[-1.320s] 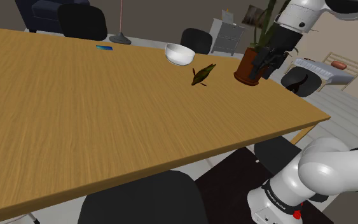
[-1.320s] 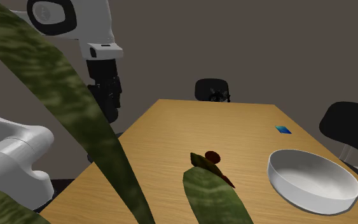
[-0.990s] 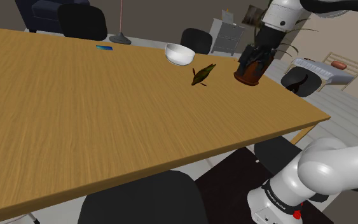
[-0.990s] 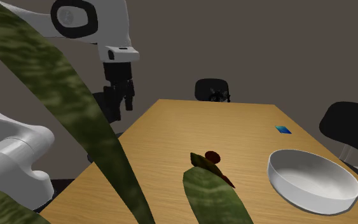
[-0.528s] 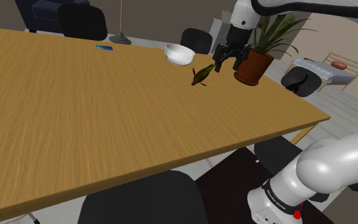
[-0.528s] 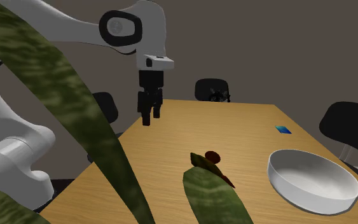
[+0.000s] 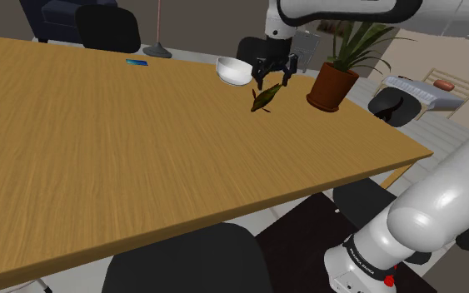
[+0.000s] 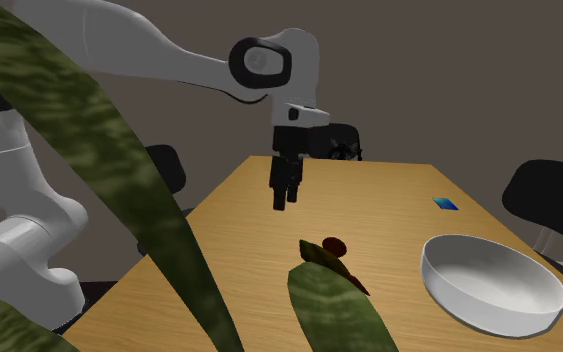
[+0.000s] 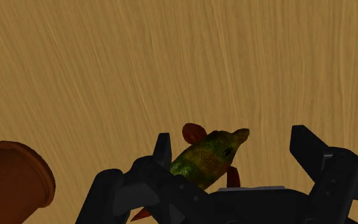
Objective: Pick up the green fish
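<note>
In the shoulder view the gripper (image 7: 273, 81) hovers, spread open, just over the fish (image 7: 266, 98) on the table (image 7: 141, 150) (between bowl (image 7: 235, 70) and pot (image 7: 330, 87)). The second exterior view puts the fish (image 8: 327, 252) below the gripper (image 8: 284, 195), seemingly offset, with a leaf (image 8: 119, 170) half hiding it. In the wrist view the fish (image 9: 208, 159) lies slantwise between the fingers (image 9: 163, 153), untouched.

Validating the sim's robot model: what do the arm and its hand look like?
Glossy white rounded arm links with dark joint rings. All-black blocky two-finger hand below a white flange. Small red mark and light lettering on the base collar. No cables visible.
</note>
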`<move>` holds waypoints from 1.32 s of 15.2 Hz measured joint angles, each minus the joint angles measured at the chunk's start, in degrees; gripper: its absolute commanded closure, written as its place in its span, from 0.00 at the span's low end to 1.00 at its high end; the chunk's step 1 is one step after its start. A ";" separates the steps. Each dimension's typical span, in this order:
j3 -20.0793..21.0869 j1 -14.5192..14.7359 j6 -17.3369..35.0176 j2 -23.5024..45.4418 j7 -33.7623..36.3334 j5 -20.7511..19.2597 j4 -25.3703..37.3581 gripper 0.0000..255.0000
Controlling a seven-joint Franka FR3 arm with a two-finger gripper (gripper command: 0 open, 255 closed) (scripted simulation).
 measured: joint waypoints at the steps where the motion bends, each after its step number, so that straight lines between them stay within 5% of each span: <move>1: 0.25 0.25 -0.64 2.83 1.45 -1.34 2.59 0.00; 6: -0.40 1.60 -5.64 16.38 5.39 -7.48 17.55 0.00; 14: -0.69 1.56 -1.74 18.25 7.35 -8.32 14.78 0.00; 15: -0.68 1.56 -1.51 18.23 7.45 -8.32 14.52 1.00; 20: -0.67 1.54 -1.23 18.13 7.54 -8.31 14.16 1.00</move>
